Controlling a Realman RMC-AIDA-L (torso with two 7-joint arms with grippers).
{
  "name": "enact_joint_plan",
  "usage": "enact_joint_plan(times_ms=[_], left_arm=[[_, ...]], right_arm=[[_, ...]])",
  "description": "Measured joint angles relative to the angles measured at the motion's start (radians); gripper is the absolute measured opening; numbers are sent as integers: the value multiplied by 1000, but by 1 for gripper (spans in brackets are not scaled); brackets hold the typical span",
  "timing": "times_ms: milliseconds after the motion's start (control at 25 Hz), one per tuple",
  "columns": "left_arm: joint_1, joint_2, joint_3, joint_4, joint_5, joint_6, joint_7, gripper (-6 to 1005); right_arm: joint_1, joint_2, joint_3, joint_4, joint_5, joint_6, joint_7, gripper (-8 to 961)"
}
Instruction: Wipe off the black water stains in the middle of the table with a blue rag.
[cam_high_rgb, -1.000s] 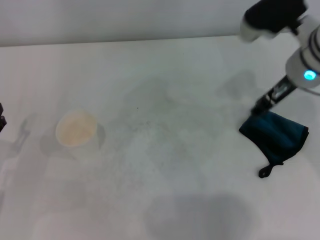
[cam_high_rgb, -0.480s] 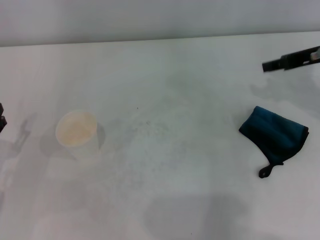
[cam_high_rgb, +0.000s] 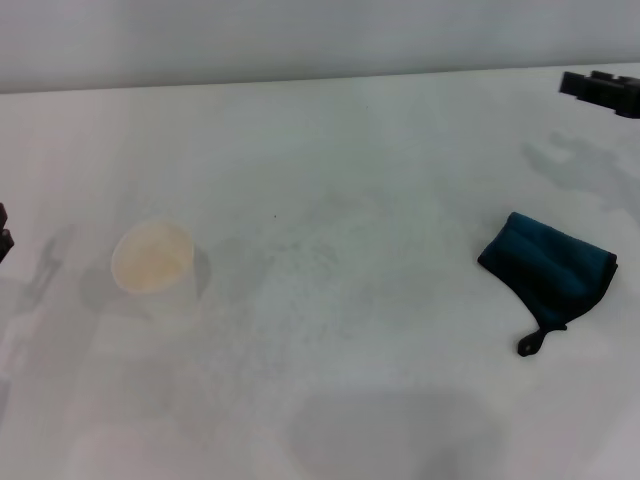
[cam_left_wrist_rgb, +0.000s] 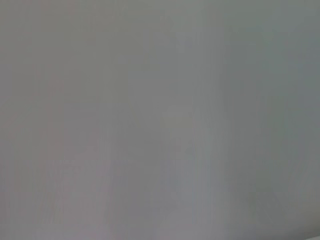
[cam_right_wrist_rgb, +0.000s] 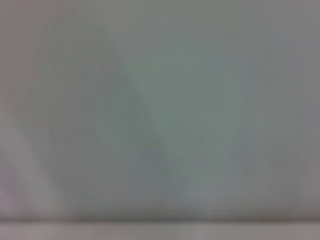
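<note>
White table (cam_high_rgb: 330, 150); blue rag (cam_high_rgb: 548, 268) lies well apart from right fingers (cam_high_rgb: 600, 88)

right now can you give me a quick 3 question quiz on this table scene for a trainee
1. True or false: the right gripper is holding the rag.
2. Which thing lies on the robot's left side of the table? A) the rag B) the cup C) a sponge
3. Fill in: the rag's small black loop points toward the table's ____ edge.

Key
1. False. The rag lies crumpled on the table, and the gripper is apart from it at the far right corner of the head view.
2. B
3. Near. No black stain shows in the middle; only a tiny dark speck is visible.
</note>
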Motion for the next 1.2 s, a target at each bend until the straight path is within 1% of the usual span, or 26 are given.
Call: enact_joint_plan(times_ms=[160, 400, 600, 720, 840, 960, 1200], left_arm=[[-2, 2, 0, 0, 0, 0, 0, 875], [-2, 1, 0, -5, 0, -1, 0, 876], [-2, 1, 0, -7, -12, -2, 0, 876], [-1, 1, 0, -8, -23, -2, 0, 875], [1, 1, 0, -8, -24, -2, 0, 875], [2, 1, 0, -7, -24, -5, 0, 876], [5, -1, 0, -3, -25, -8, 0, 875]], right_arm=[[-19, 0, 90, 127, 106, -8, -223, 591], [-25, 1, 213, 286, 199, -24, -536, 591], [-25, 2, 339, 482, 308, -31, -923, 590], [-26, 3, 428, 620, 400, -25, -1178, 590], [-25, 4, 474, 722, 476, -3, -1401, 590], [-26, 4, 482, 748, 493, -3, -1463, 589], [-27, 5, 488, 752, 495, -20, -1467, 589]])
